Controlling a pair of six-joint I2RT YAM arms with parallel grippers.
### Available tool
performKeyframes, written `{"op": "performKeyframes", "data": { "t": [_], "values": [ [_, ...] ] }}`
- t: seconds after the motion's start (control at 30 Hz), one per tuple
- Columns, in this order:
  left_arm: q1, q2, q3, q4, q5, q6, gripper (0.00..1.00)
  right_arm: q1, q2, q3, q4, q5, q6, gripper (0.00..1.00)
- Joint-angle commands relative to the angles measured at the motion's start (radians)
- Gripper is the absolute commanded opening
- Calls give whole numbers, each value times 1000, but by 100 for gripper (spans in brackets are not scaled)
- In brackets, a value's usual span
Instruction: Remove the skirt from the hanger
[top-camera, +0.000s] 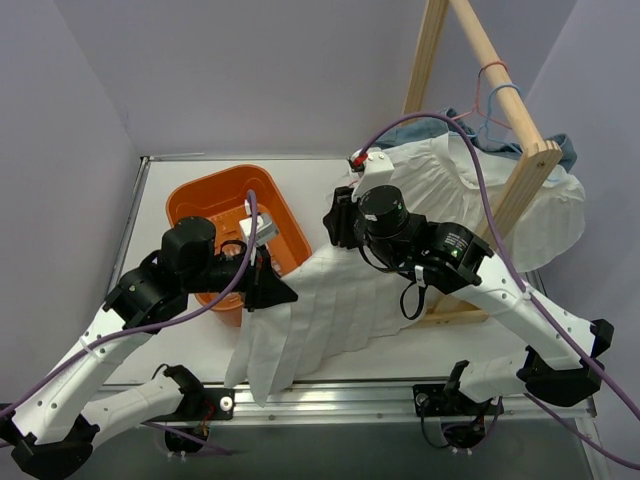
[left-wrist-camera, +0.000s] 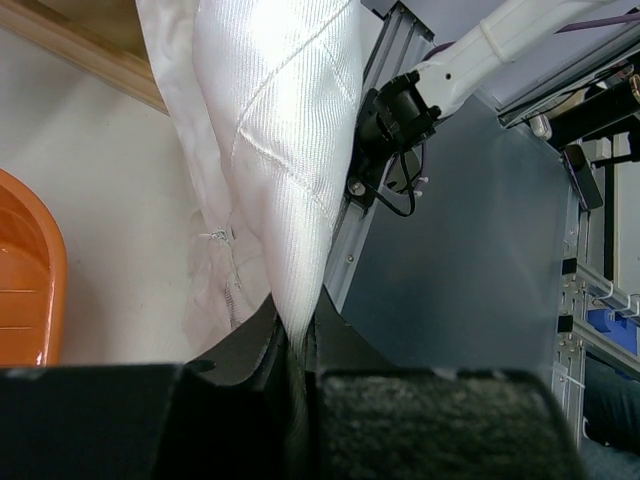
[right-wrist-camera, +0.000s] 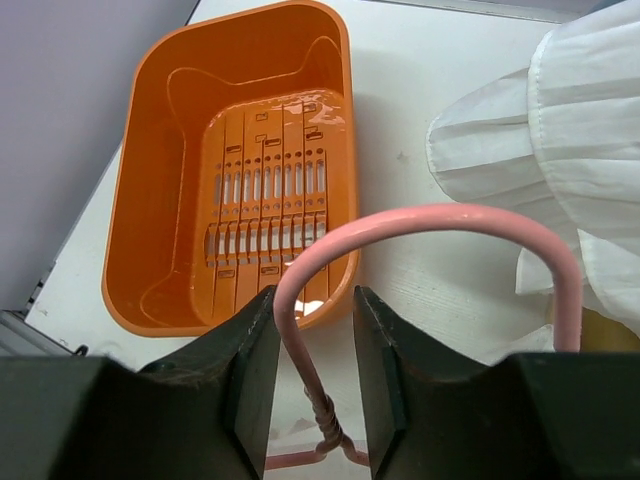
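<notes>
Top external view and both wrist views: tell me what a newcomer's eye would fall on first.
The white pleated skirt sprawls across the middle of the table, its left edge pinched in the left gripper. Left of it sits a bright orange basket. In the right wrist view, a pink hanger hook arches up between the parted fingers of the right gripper.

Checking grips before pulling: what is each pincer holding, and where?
Left pincer pinches the skirt by a fold at its edge. Right pincer straddles the hanger neck below the hook, a gap showing: not gripped yet.
</notes>
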Motion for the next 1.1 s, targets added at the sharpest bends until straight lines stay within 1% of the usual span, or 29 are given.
{"op": "performKeyframes", "data": {
  "t": [0.0, 0.07, 0.13, 0.43, 0.53, 0.67, 0.87, 1.07],
  "values": [
    [2, -14, 59, 68, 24, 22, 2, 11, -14, 13, 0, 33, 5, 32],
    [1, -11, 56, 61, 15, 28, 2, 11, -19, 18, -5, 39, 0, 36],
    [2, -9, 56, 53, 8, 34, 2, 11, -31, 26, -20, 50, -3, 37],
    [2, -3, 54, 45, 5, 46, 2, 10, -83, 16, -66, 84, -6, 36],
    [2, -1, 57, 42, 4, 48, 2, 10, -95, 7, -59, 79, -6, 33],
    [2, -3, 64, 45, 7, 48, 2, 11, -88, 4, -59, 79, -10, 25],
    [2, -9, 73, 42, 13, 45, 2, 10, -54, -1, -39, 61, -10, 27],
    [2, -11, 82, 25, 13, 54, 2, 11, -48, -2, -33, 53, -12, 24]
  ]
}}
